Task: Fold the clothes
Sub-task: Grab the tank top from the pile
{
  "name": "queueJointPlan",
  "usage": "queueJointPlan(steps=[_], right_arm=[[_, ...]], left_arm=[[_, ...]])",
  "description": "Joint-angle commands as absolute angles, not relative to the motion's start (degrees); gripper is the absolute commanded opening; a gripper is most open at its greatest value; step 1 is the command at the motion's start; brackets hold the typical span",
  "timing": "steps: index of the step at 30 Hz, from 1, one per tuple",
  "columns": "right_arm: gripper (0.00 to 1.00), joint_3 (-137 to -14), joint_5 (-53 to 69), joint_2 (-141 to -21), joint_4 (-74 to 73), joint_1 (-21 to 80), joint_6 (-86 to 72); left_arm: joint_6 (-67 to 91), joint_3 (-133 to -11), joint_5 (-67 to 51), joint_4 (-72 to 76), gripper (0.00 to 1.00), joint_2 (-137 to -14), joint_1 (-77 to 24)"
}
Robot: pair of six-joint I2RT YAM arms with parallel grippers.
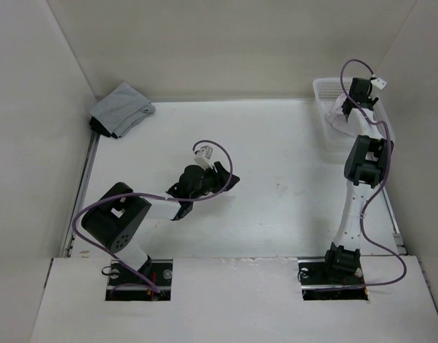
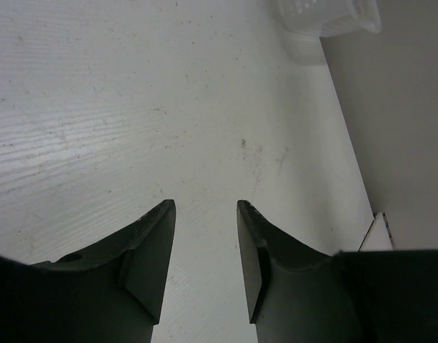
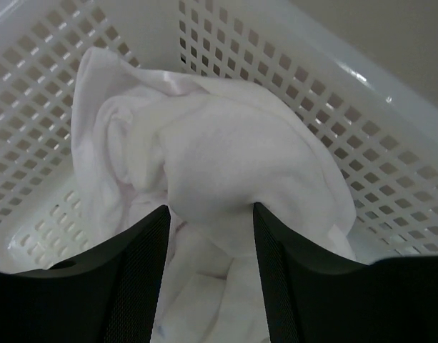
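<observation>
Where the right arm stretches to the far right corner of the table [image 1: 276,143], the right gripper [image 3: 211,209] points down into a white basket [image 3: 390,136]. Its two dark fingers stand apart, and a rounded hump of the clothes [image 3: 219,143] bulges up between them. The cloth fills the gap from one inner face to the other, yet the jaws are parted rather than pinched together. The clothes are a single soft white garment, plain and crumpled into a heap that lies inside the basket. One flap is draped up against the latticed wall on the left of the wrist view, and the rest sags toward the basket floor beneath the fingers. The basket's walls are pierced with small square holes, and it sits on the table close against the right wall. The left gripper [image 2: 203,209] hovers over the middle of the table, well apart from the basket. Its jaws are moderately open with only bare tabletop showing in the gap, and it holds nothing. The tabletop under it is white, faintly scratched and speckled. At the far left corner of the table lies a folded grey garment [image 1: 121,108] with a dark edge, far from both grippers.
</observation>
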State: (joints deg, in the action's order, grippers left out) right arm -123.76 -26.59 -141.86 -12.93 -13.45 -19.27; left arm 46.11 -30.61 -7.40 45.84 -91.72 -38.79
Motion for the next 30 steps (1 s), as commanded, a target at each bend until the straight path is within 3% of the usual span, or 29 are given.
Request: queueJointPlan(steps=[1,2,5,7,10,17,26,30], right_arm=[[0.50,-133.13,-29.97,-145.45,-18.62,-14.19,-17.84],[0.48,-133.59,-29.97,-145.63,-18.81,-14.28,-17.84],[0.11,-132.82,-29.01,-145.20,-18.11,-14.55,-18.02],[0.01,-127.75,-27.96,-141.80,-14.27,-14.37,-18.80],[0.00,-114.13,-23.57,-129.34,-2.41,-14.28,-21.52],[0.00,-100.03,-15.39,-104.97,5.62,-9.46,-25.75],[0.01,-87.03,-10.02,-77.02,6.33,10.22,-27.07],[0.03,-71.49,-9.84,-64.18,8.43,22.52,-29.96]], left_arm=[[47.72,-28.83,-9.05,51.50,0.38,-91.32,-36.96],[47.81,-28.74,-9.05,51.76,0.38,-91.32,-36.70],[48.78,-28.30,-9.14,52.56,0.38,-91.49,-35.90],[48.87,-28.30,-9.32,52.56,0.38,-91.67,-35.81],[49.13,-28.56,-9.58,52.65,0.38,-92.20,-35.81],[49.83,-27.60,-9.76,54.14,0.38,-91.58,-34.50],[55.37,-23.12,-9.32,53.26,0.38,-84.92,-25.63],[57.74,-20.04,-6.95,49.06,0.40,-74.82,-19.65]])
